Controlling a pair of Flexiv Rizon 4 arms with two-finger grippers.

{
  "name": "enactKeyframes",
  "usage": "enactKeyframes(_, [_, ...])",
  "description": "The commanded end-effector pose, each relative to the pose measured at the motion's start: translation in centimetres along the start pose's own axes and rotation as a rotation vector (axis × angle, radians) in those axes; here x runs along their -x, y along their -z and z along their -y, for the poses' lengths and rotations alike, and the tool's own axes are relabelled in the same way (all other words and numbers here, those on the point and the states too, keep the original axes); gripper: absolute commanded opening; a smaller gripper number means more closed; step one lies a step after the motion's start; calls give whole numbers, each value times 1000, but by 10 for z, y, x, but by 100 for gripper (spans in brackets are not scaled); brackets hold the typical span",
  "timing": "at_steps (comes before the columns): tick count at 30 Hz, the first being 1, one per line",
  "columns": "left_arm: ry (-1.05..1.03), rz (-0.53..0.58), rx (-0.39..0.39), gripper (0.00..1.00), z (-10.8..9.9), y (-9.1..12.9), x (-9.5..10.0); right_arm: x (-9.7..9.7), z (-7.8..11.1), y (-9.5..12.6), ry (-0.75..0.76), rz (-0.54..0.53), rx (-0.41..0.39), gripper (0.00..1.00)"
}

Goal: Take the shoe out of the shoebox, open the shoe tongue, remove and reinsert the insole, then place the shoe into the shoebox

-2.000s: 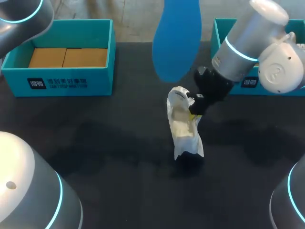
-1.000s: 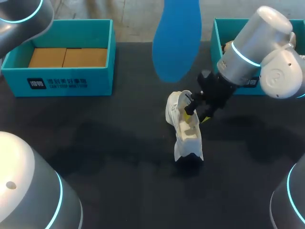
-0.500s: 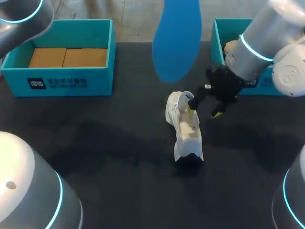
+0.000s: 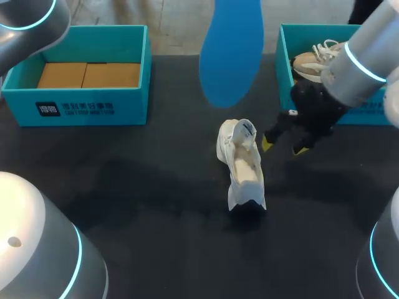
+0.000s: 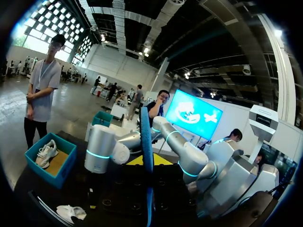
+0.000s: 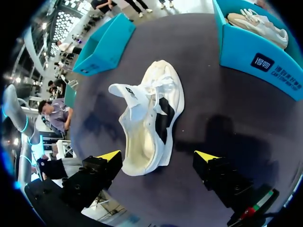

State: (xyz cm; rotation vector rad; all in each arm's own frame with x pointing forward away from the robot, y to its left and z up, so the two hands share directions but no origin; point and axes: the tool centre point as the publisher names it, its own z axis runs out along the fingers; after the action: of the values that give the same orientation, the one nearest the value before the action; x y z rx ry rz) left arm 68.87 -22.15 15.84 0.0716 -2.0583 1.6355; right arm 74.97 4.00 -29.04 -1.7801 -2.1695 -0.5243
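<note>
Right fingers: spread wide and holding nothing, yellow tips low over the bench. The white shoe lies ahead of them and in line with the gap between them. Neither tip touches it.

Shoe: resting on the bench between the two boxes. In the right wrist view its long axis runs away from the fingers. The open mouth is at the near end and the pulled-up tongue lies beyond it. In the head view the right fingers stand just beside the shoe's tongue end, on its right.

Left fingers: yellow shows on either side of the blue insole, so they are judged to be pinching it. The insole hangs upright in the air above the far side of the bench, well apart from the shoe.

Key relation: the right arm is nearer the shoe, and the left arm carries the insole. Reinsertion would require the insole's length to be brought down in line with the shoe's mouth.

Containers: the left shoebox holds only a cardboard liner. The right shoebox holds a second sneaker.
</note>
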Motion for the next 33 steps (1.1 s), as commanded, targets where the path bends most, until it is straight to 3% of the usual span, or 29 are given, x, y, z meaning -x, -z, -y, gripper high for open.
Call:
enactKeyframes(1, [0,0,2,0,1,0,1,12,14,13,2,-19,23,100])
enactKeyframes(5, [0,0,2,0,1,0,1,28,21,23,-8,-37,7,100])
enactKeyframes(22, [0,0,2,0,1,0,1,28,21,23,-8,-37,7,100])
enactKeyframes(28, [0,0,2,0,1,0,1,35,21,36,-6,-147,-7,100])
enactKeyframes(33, [0,0,2,0,1,0,1,39,22,50,-19,-218,27,100])
